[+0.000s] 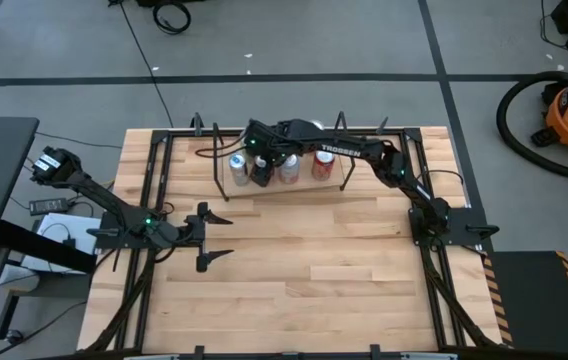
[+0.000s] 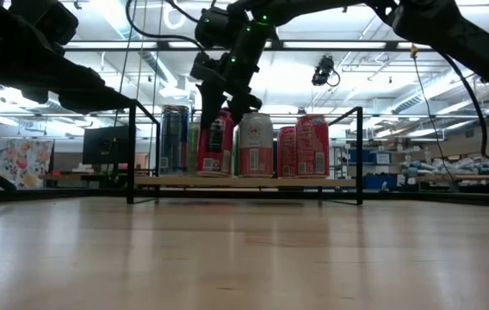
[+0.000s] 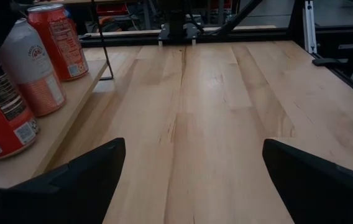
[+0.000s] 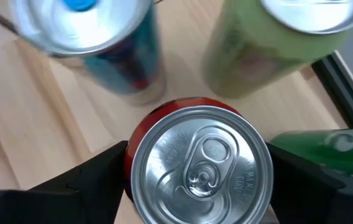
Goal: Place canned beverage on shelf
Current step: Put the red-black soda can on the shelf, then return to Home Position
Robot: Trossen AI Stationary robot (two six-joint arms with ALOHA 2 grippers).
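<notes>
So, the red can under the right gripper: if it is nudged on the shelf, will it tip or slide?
The red can is tall and narrow, so it probably tips easily. Its metal top looks smooth, likely slippery. Cans crowd beside it on the shelf, so a tip may knock them. The right gripper flanks it, fingers either side.
</notes>
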